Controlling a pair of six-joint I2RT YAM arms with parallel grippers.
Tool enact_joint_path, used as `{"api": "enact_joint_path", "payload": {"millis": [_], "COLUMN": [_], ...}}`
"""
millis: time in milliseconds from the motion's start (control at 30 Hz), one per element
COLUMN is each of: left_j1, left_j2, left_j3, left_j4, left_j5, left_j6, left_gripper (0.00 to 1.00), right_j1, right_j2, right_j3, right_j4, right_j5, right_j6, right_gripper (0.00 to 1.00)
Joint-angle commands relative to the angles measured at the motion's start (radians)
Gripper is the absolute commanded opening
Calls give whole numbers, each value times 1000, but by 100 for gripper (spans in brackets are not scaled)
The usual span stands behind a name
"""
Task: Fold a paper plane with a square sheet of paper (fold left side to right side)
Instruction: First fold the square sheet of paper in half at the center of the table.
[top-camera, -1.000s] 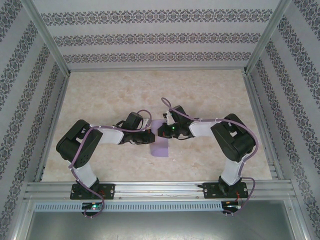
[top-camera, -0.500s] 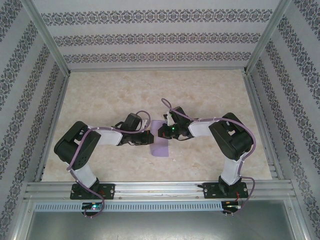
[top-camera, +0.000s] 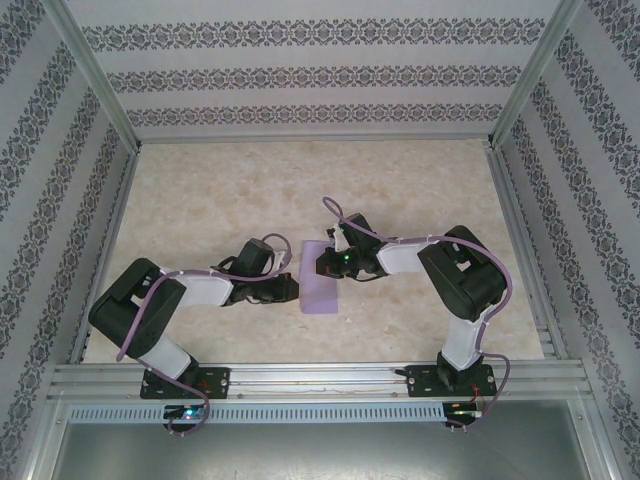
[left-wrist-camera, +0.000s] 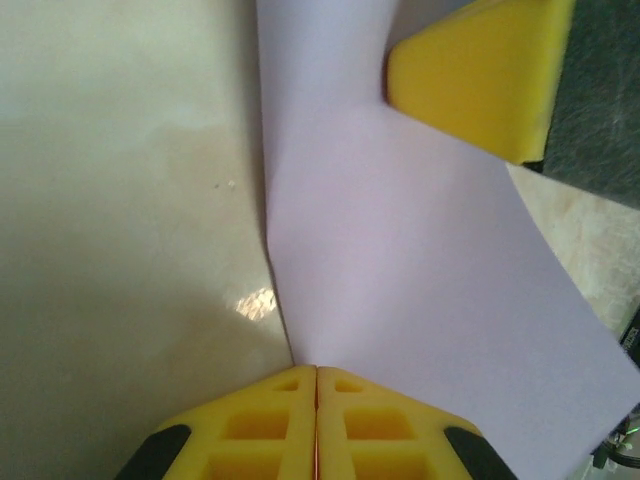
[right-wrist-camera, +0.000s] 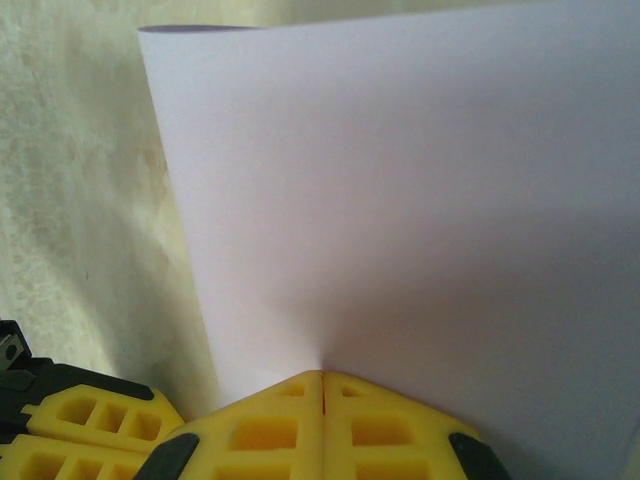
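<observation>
The square sheet of paper (top-camera: 321, 292) lies as a lavender oblong on the table between both arms, its left edge a fold. In the left wrist view the paper (left-wrist-camera: 420, 260) spreads to the right of my left gripper (left-wrist-camera: 316, 370), which is shut with its tip touching that folded edge. My left gripper (top-camera: 291, 288) sits just left of the sheet. My right gripper (top-camera: 320, 268) rests over the sheet's upper part. It is shut, tip (right-wrist-camera: 322, 374) pressed onto the paper (right-wrist-camera: 400, 200), with a small dimple there. One of its yellow fingers (left-wrist-camera: 480, 75) shows in the left wrist view.
The marbled tabletop (top-camera: 300, 180) stretches behind the paper. Aluminium rails (top-camera: 320, 375) run along the near edge and both sides, with patterned walls around. The left gripper's yellow fingers (right-wrist-camera: 80, 430) appear low left in the right wrist view.
My left arm has swung lower and leftward, drawing its gripper back to the paper's left edge. The right arm and the sheet have hardly moved.
</observation>
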Motion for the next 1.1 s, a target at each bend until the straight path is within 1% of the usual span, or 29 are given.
{"api": "enact_joint_path", "payload": {"millis": [0, 100, 200, 500, 667, 1067], "left_j1": [-17, -12, -11, -25, -37, -54], "left_j2": [-45, -74, -72, 79, 116, 76], "left_j3": [24, 74, 122, 195, 179, 66], "left_j4": [-122, -157, -161, -65, -44, -88], "left_j5": [-30, -50, -43, 44, 42, 27], "left_j6": [-19, -8, 6, 2, -6, 1], "left_gripper": [9, 9, 9, 8, 8, 8], "right_j1": [-1, 2, 4, 7, 6, 6], "right_j2": [25, 24, 23, 28, 30, 38], "right_j3": [-44, -41, -41, -39, -41, -44], "right_j4": [-93, -93, -94, -94, -96, -114], "right_j5": [76, 74, 76, 75, 77, 90], "right_j6": [-29, -31, -31, -34, -36, -48], "right_gripper": [0, 0, 0, 0, 0, 0]}}
